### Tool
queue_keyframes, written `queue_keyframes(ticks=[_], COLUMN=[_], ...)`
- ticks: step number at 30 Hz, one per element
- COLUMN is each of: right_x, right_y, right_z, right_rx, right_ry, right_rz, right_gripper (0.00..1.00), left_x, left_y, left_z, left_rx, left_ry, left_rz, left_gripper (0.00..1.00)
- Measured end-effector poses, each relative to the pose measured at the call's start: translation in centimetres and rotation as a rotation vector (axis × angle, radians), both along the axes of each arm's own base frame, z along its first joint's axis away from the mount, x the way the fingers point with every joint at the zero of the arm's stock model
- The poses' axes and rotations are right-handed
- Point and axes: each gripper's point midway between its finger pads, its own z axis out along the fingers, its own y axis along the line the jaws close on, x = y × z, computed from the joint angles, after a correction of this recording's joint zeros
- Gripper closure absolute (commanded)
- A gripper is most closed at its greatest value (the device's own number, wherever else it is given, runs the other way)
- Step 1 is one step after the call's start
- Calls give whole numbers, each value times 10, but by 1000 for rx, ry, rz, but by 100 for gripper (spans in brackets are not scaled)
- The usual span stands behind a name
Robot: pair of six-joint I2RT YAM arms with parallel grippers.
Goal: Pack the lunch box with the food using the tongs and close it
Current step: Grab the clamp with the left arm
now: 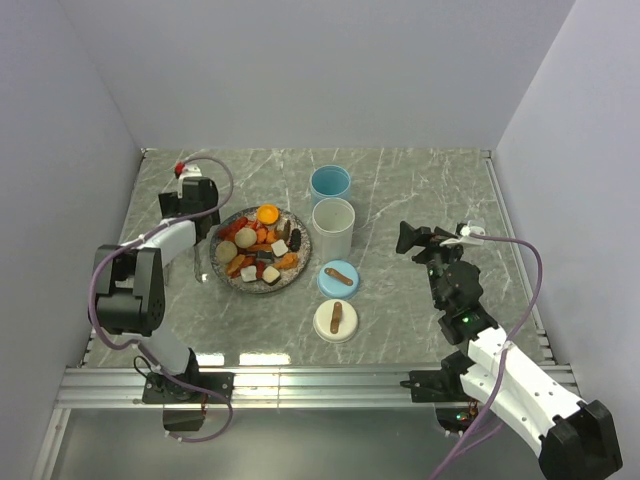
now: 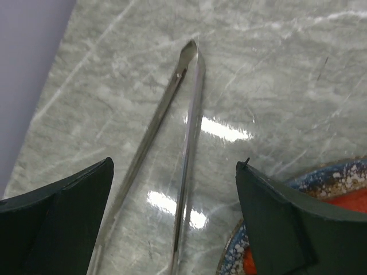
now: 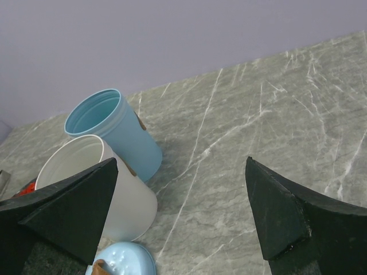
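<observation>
The grey metal tongs (image 2: 192,120) lie flat on the marble just left of the plate (image 1: 297,272), joined end pointing away in the left wrist view. My left gripper (image 2: 175,163) is open above them, one finger on each side, touching neither arm. In the top view the left gripper (image 1: 203,235) hangs at the plate's left edge over the tongs (image 1: 198,262). The food (image 1: 260,248), in orange, white, black and red pieces, is heaped on the plate. The lunch box is a blue cup (image 1: 331,184) and a white cup (image 1: 333,228), both uncovered. My right gripper (image 1: 415,238) is open and empty, right of the cups.
A blue lid (image 1: 338,279) and a white lid (image 1: 336,320), each with a brown strip handle, lie in front of the cups. The right wrist view shows the blue cup (image 3: 114,123), the white cup (image 3: 135,206) and the blue lid (image 3: 123,258). Walls enclose the table.
</observation>
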Motion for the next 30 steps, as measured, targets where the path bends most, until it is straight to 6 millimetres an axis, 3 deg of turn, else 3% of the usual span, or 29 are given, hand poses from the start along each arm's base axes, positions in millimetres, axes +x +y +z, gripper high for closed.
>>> queue_keyframes(ticks=[4, 7, 13, 30], right_x=[0, -1, -2, -4], right_y=[0, 0, -1, 1], right_z=[1, 0, 3, 9], right_rx=[2, 2, 5, 13], right_ry=[-1, 1, -8, -28], right_rz=[1, 1, 1, 17], right_gripper=[1, 1, 1, 1], left_x=[15, 22, 20, 26], left_y=[8, 18, 19, 34], left_z=[7, -2, -34, -50], left_rx=[26, 23, -12, -73], left_ry=[-8, 15, 106, 139], left_rz=[-16, -28, -98, -100], left_gripper=[6, 6, 7, 9])
